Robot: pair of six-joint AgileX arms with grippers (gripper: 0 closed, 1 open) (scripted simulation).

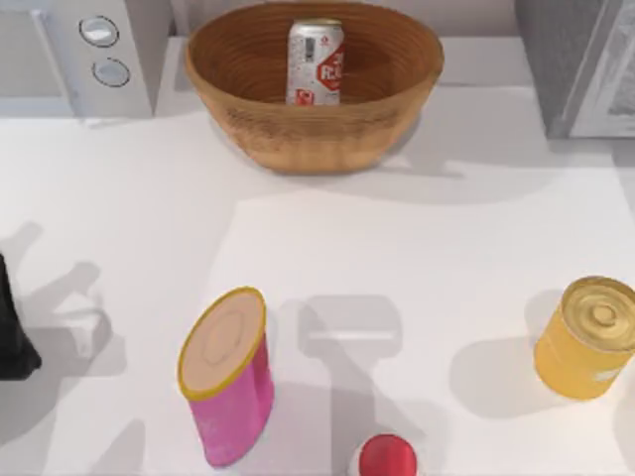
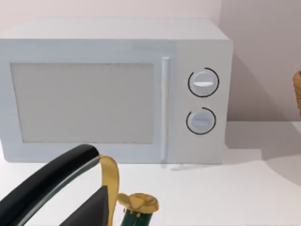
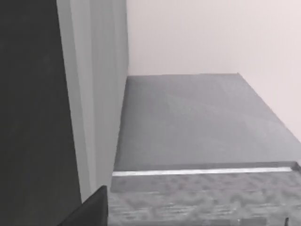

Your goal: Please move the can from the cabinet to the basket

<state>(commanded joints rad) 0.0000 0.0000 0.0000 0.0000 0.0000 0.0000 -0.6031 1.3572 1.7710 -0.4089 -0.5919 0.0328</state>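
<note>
Can (image 1: pixel 316 61), slim and silver with a red-and-white label, stands upright inside the basket (image 1: pixel 243 109), a wide oval bowl of light brown wicker at the middle of the tabletop's far edge. The can rests toward the basket's back wall with its top just below the rim. A white microwave (image 1: pixel 94 55) with two round dials sits at the far left corner of the tabletop, and a grey cabinet (image 1: pixel 575 64) sits at the far right corner. Near the front edge, left of centre, a pink canister (image 1: pixel 228 382) with a yellow rim stands tilted. A squat gold tin (image 1: pixel 587 337) stands by the right edge. A small red round object (image 1: pixel 387 458) sits at the front edge. The left arm (image 1: pixel 12 327) is a dark shape at the tabletop's left edge. The left wrist view faces the microwave door and dials. The right wrist view looks over the cabinet's grey top. Whether either pincer is spread or pressed together cannot be told.
</note>
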